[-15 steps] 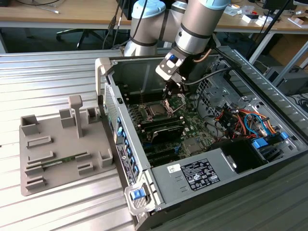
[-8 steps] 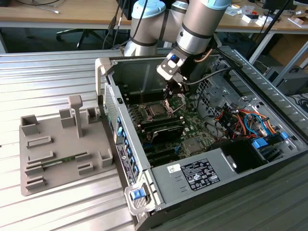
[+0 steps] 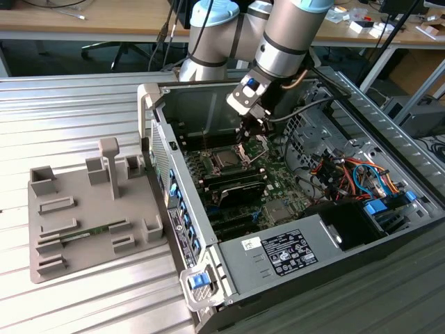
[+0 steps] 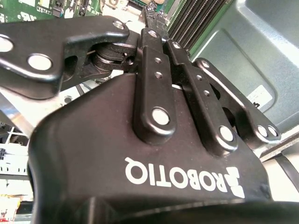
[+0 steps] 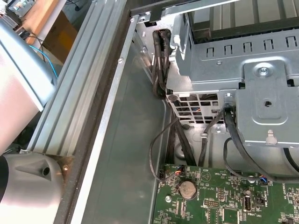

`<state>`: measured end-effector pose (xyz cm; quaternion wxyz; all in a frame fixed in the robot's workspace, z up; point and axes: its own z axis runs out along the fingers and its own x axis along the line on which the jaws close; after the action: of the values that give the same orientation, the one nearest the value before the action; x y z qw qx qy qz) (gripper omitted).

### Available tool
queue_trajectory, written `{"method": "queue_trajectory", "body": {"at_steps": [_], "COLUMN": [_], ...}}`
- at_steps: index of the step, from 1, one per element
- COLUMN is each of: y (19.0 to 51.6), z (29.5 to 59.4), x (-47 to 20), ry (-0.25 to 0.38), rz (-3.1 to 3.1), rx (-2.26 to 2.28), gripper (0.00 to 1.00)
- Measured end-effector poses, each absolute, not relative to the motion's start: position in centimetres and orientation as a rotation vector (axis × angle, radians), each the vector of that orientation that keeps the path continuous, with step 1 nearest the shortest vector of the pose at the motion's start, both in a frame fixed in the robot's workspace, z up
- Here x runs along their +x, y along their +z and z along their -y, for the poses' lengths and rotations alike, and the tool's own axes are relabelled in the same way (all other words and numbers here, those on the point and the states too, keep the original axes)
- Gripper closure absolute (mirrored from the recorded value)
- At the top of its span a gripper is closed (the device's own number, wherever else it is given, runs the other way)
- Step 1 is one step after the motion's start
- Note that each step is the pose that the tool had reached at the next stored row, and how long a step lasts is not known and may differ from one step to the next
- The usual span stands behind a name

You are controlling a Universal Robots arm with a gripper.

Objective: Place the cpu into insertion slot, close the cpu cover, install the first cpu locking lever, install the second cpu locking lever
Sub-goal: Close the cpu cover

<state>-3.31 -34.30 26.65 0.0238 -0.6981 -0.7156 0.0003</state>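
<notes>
In the exterior view my gripper (image 3: 250, 136) reaches down into the open computer case, just above the green circuit board. The insertion slot (image 3: 224, 159) lies a little toward the exterior view's left of it, a square socket with a silver rim. A dark grey square fills its middle, and I cannot tell whether that is the cpu. Beside the fingertips a silver frame, the cpu cover (image 3: 261, 145), stands tilted up. In the second wrist view the two black fingers (image 4: 150, 56) lie pressed together, shut, with nothing showing between them.
Long black memory slots (image 3: 236, 186) run beside the socket. Orange and blue cables (image 3: 348, 174) and a drive cage (image 5: 252, 93) crowd the case's right side. A grey fixture tray (image 3: 90, 209) sits outside the case at the exterior view's left. The case walls (image 3: 177, 209) hem in the arm.
</notes>
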Motion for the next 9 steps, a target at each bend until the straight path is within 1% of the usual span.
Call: {"method": "queue_trajectory", "body": {"at_steps": [9], "y": [26.78], "z": [34.30], "x": [-3.31], "ry": [0.001], "rz": [2.215], "rx": [-2.161], "gripper": [0.90]}}
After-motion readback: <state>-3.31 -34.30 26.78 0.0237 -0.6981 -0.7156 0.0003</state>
